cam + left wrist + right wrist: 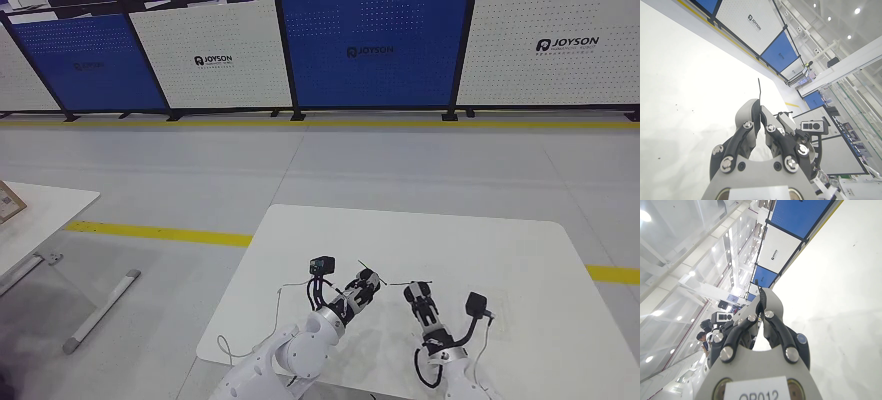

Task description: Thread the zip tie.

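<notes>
2 claws are held well above the near part of the white table (pixel 480 250), close beside each other but not touching. The left claw (pixel 760 108) is closed tight on the black zip tie (pixel 759 89); 1 thin flat end of it stands out past the fingertips, over the table. The right claw (pixel 761 296) is closed too, and it pinches a black ribbed strip whose short tip comes out beyond the pads. From above, a thin dark line runs across the gap between the 2 claws.
</notes>
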Motion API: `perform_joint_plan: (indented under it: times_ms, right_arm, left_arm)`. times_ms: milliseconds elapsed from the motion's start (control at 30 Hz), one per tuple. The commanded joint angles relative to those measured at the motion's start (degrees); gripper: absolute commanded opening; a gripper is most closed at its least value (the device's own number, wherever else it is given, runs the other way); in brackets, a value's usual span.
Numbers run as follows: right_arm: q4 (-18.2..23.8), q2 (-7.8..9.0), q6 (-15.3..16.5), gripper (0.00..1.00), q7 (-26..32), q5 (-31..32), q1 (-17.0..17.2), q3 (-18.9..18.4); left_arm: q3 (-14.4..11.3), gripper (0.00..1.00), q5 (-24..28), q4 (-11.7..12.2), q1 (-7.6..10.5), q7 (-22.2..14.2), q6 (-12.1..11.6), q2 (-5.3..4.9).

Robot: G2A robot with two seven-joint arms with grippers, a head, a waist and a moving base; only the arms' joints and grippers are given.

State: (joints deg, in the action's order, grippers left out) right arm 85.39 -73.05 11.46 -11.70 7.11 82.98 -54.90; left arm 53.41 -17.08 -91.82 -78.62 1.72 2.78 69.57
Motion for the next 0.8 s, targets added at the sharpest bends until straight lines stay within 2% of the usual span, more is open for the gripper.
perform_joint_plan:
  times_ms: [0,767]
  right_arm:
    - [0.0,-0.16,-0.2,0.00,0.0,0.3,0.0,0.1]
    - [-1.1,-1.88,-0.1,0.00,0.8,1.0,-0.1,-0.4]
  left_arm:
    - [0.0,0.00,0.0,0.0,0.00,0.0,0.0,0.00]
    - [0.0,0.00,0.0,0.0,0.00,0.0,0.0,0.00]
